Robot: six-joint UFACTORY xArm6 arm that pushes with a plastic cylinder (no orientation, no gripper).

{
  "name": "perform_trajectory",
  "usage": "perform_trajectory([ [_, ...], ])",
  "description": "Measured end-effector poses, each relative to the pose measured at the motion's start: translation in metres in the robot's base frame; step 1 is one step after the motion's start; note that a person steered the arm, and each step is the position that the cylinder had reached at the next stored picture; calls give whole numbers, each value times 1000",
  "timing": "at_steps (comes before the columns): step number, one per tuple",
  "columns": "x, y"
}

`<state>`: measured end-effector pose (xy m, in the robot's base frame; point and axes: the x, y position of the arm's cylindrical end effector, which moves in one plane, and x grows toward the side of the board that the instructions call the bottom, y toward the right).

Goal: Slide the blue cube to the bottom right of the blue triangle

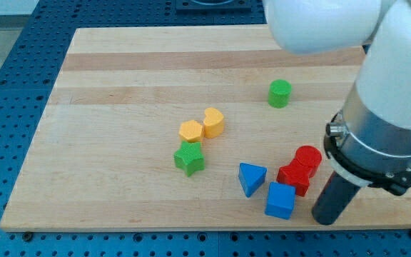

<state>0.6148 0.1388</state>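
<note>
**Tip stands right of the blue cube, which already sits low and right of the triangle**

My tip (326, 219) rests on the desk (120, 107) near its near edge, just to the right of the blue cube (280, 200), with a narrow gap between them. There are no jaws on this arm, only the rod, so nothing is held or pinched. The blue cube lies just below and right of the blue triangle (251, 178), close to touching it. The red star-like block (293, 177) and the red cylinder (308, 158) crowd the cube's far-right side. From this side, I judge a push would send the cube leftward, so only a slight nudge, if any, seems called for.
</note>
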Motion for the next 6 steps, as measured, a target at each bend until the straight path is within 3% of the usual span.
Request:
perform_trajectory([
  [6,-31,-76],
])
